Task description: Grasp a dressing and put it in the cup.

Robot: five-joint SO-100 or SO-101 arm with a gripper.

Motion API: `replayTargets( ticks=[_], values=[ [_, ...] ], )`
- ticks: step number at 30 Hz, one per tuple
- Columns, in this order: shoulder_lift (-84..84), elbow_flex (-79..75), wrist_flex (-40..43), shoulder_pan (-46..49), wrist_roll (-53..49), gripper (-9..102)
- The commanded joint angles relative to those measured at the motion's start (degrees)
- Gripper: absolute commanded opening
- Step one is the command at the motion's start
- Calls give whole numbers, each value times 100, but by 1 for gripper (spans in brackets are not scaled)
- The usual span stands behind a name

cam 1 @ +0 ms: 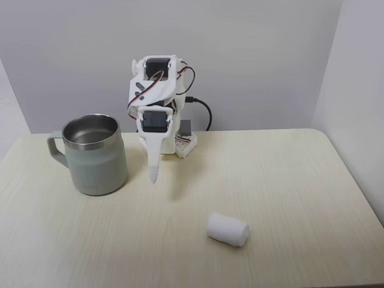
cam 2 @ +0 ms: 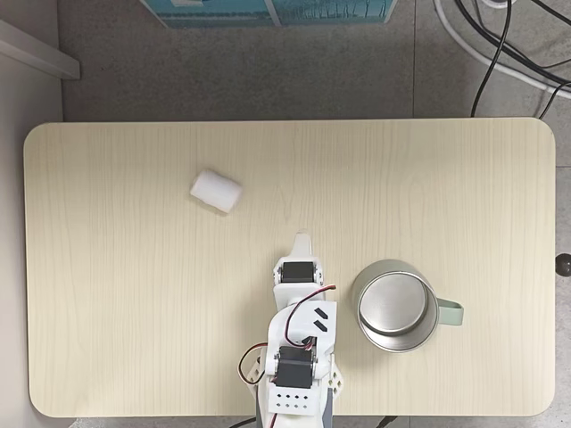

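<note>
The dressing (cam 1: 227, 229) lies on its side on the tabletop (cam 1: 288, 180), well apart from the cup (cam 1: 94, 155). The gripper (cam 1: 154, 175) hangs beside the cup with its fingers together, holding nothing, pointing down.

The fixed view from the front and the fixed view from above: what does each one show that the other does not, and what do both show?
The front view alone shows the grey back wall and the cup's pale green side wall.

The view from above alone shows the whole tabletop outline, grey floor, black cables and a blue box edge.

Both fixed views show the white dressing lying on its side, apart from the cup with its steel interior, and the gripper pointing down between them, holding nothing.
</note>
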Motion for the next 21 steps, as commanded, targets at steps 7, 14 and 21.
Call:
replayTargets(
  ticks=[7,14,21],
  values=[
    [18,-132,-536,44,299,0],
    [18,-132,-536,53,343,0],
    [18,229,-343,-18,659,0]
  ],
)
